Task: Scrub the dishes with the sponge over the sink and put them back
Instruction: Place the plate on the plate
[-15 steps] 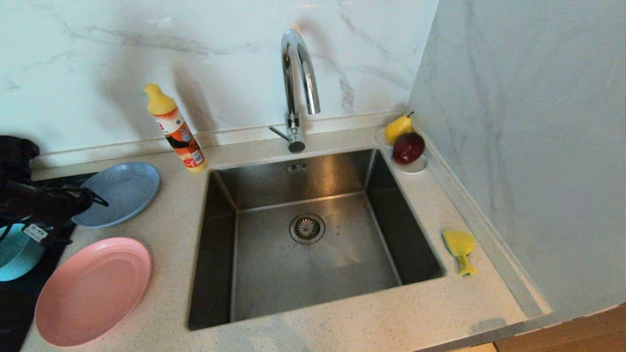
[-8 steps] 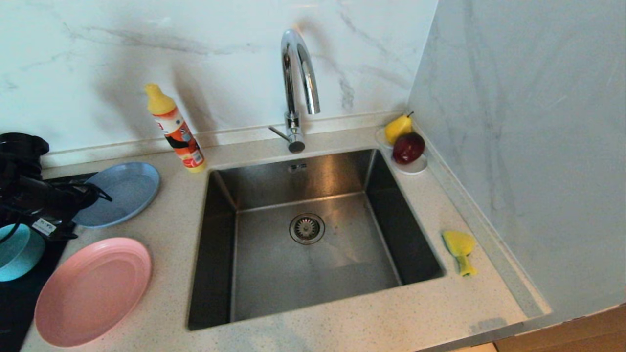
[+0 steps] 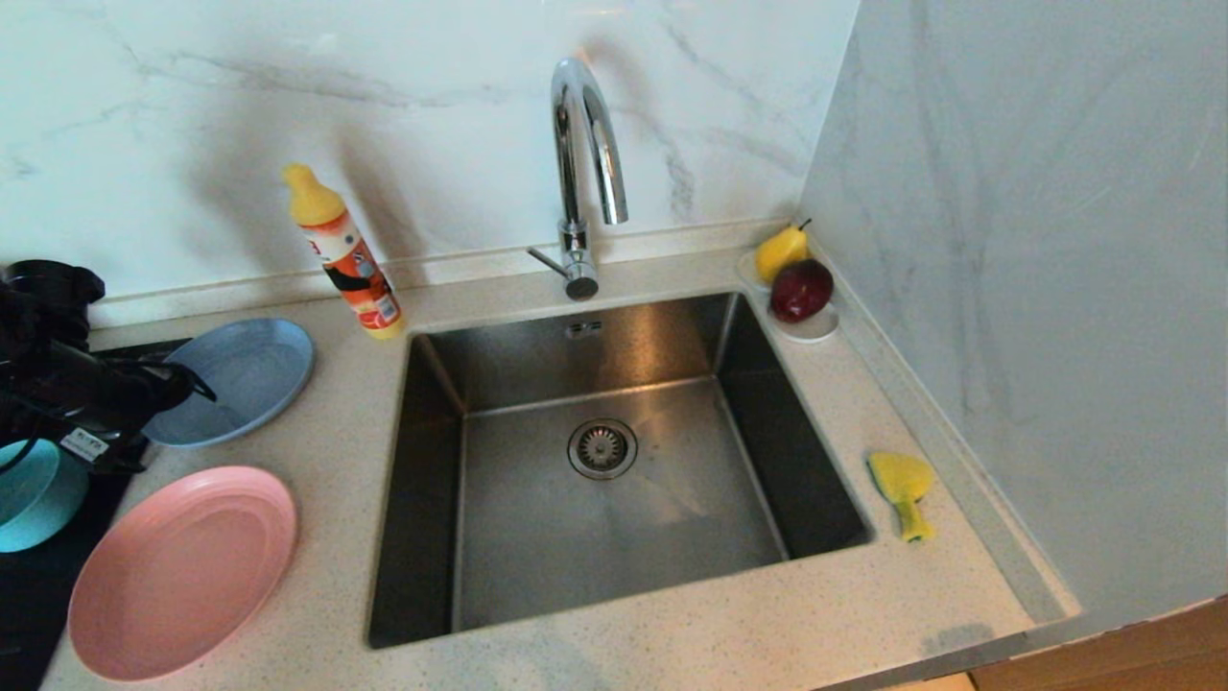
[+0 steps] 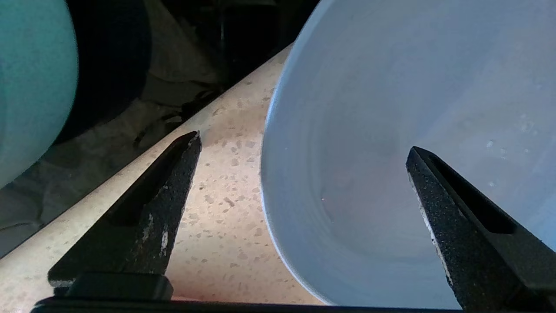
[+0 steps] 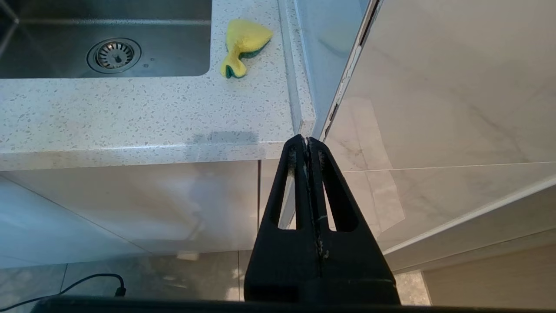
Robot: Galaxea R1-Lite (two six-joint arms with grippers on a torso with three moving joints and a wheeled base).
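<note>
At the front left corner of the counter lies the pink plate, with the teal bowl just behind it at the left edge. Next back, the left gripper hangs spread wide astride the near rim of the blue plate, one finger over the counter, the other over the plate's hollow. The step in hand looks like picking up this first dish; next the fingers must drop and pinch the rim. The sponge waits untouched by the right edge of the sink. The right gripper is parked out past the counter's front edge, pressed shut and empty.
</note>
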